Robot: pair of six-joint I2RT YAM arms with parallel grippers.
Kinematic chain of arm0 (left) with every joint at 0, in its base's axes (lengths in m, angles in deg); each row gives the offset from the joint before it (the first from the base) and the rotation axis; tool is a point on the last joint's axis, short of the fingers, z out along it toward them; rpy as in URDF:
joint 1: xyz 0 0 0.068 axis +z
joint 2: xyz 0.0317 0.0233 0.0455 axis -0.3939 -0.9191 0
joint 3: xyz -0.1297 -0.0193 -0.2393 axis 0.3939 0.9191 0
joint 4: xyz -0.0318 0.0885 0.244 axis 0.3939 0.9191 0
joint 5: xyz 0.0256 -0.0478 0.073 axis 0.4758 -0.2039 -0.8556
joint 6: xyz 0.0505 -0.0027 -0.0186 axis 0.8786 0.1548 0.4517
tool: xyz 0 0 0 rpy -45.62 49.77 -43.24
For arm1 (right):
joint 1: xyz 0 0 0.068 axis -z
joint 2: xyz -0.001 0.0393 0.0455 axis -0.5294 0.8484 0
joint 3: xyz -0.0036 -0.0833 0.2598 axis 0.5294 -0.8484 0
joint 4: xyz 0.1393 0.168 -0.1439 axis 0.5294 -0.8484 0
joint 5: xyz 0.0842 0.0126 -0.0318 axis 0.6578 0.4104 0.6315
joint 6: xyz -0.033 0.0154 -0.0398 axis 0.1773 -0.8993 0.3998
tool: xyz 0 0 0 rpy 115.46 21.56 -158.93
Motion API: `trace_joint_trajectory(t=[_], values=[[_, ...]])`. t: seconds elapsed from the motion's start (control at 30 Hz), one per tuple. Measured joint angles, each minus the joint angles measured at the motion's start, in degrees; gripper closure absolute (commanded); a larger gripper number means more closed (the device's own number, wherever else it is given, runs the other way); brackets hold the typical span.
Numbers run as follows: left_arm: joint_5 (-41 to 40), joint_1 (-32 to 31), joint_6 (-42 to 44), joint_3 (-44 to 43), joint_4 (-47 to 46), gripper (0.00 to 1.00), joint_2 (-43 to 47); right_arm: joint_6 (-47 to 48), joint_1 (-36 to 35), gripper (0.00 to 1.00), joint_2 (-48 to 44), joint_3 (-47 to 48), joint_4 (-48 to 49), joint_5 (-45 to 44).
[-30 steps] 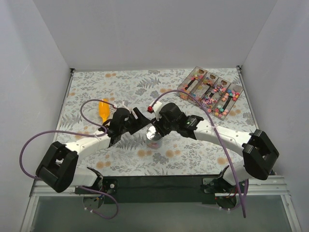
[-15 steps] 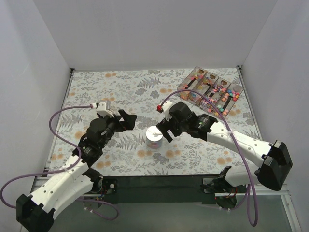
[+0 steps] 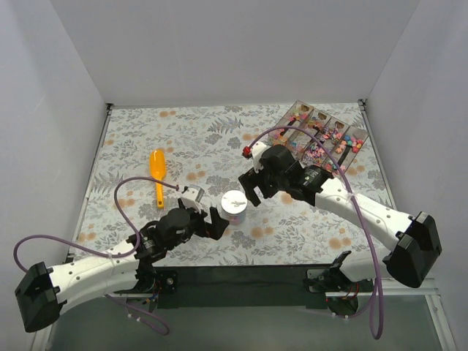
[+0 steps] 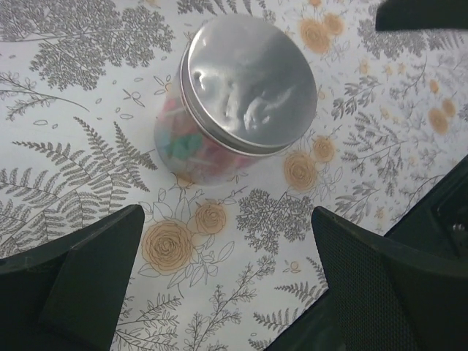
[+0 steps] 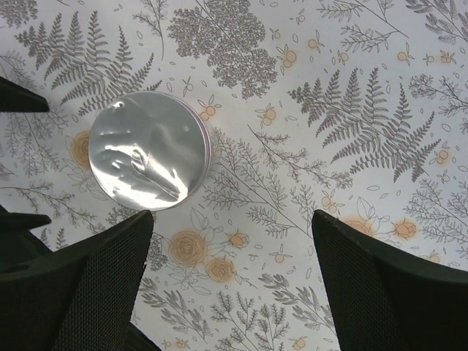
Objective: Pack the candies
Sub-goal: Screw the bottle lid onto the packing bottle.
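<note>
1. Jar (image 3: 234,207) stands upright on the floral tablecloth (image 3: 190,139), mid-table, between the two arms. Its silver lid (image 4: 248,84) is on.
2. Candies (image 4: 191,148) show as mixed colours through the glass, somewhat blurred. More lie in the divided tray (image 3: 301,108) at the far right, well apart from the jar.
3. Left gripper (image 3: 214,221) is spread wide and holds nothing, just beside the jar on its near-left.
4. Right gripper (image 3: 251,194) is likewise spread and empty, just beside the jar on its far-right.
5. Orange scoop (image 3: 158,175) lies flat at the left, clear of both arms.
6. Judgement: jar packed and capped; the step in hand is closing in to grip the jar and its lid. Whether the lid is fully tightened cannot be told from above.
7. To do it well: keep the jaws wide until they are around the jar and lid, then close them firmly, and keep cables off the jar so it does not tip.
</note>
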Motion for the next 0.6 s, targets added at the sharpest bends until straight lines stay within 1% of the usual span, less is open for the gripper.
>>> trace_joint_trajectory(t=[0.07,0.13,0.17,0.27,0.37,0.47,0.6], values=[[-2.34,-3.45,0.55,2.69,-2.19,0.02,-0.22,-0.55,0.48,0.10,1.27,1.38,0.09,1.73],[-4.22,-5.31,1.33,4.87,-4.63,0.02,-1.75,-1.29,0.74,0.15,2.67,2.36,0.07,3.21],[-5.18,-6.05,1.84,5.49,-5.92,0.02,-3.30,-1.53,0.85,0.20,3.43,2.80,0.07,3.96],[-7.96,-7.98,4.74,5.95,-11.30,0.02,-9.90,-2.56,1.20,0.26,6.16,4.13,0.02,6.01],[-9.38,-8.72,8.31,6.73,-18.73,0.02,-14.32,-3.28,1.81,0.28,8.72,5.05,0.02,8.15],[-10.49,-8.76,12.50,8.37,-28.63,0.02,-19.10,-4.07,3.26,0.30,10.80,5.88,0.00,10.05],[-10.97,-8.76,16.87,9.18,-38.34,0.02,-25.16,-4.31,5.42,0.34,13.29,7.76,-0.07,12.94]])
